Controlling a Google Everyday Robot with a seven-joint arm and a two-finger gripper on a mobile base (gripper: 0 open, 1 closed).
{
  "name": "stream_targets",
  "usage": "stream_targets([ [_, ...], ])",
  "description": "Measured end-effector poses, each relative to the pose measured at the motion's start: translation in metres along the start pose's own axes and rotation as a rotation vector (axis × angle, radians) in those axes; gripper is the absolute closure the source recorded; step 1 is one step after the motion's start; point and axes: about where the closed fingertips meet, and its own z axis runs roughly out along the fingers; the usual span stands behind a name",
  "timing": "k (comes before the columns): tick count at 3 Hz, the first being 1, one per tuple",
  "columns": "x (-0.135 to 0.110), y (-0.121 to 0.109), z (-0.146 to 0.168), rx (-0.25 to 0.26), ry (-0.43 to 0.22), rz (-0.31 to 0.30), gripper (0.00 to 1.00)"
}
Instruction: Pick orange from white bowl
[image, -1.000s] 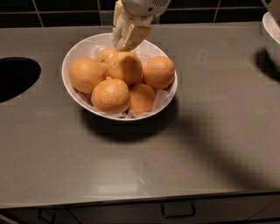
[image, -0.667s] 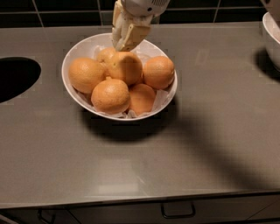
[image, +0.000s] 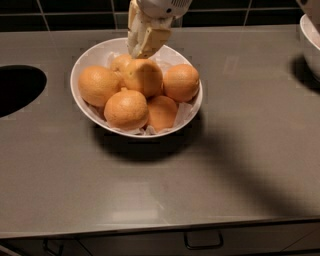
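Orange (image: 143, 76) lies topmost at the centre of the white bowl (image: 97, 52). The gripper (image: 142, 52) is at the orange's 12 o'clock edge; we cannot tell how wide it stands, but it holds nothing. We rank 3 risks: bowl tipping under a push, neighbouring oranges (image: 181, 82) rolling out, and slip on the smooth, round, pale-orange skin.

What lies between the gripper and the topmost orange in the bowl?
Nothing, by the camera view: the gripper hangs over the far side of the white bowl, right at that orange.
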Motion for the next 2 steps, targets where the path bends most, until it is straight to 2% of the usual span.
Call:
stream_targets([
  [1, 0.0, 0.0, 0.0, 0.0, 0.0, 0.0, 0.11],
  [2, 0.0, 0.0, 0.0, 0.0, 0.0, 0.0, 0.0],
])
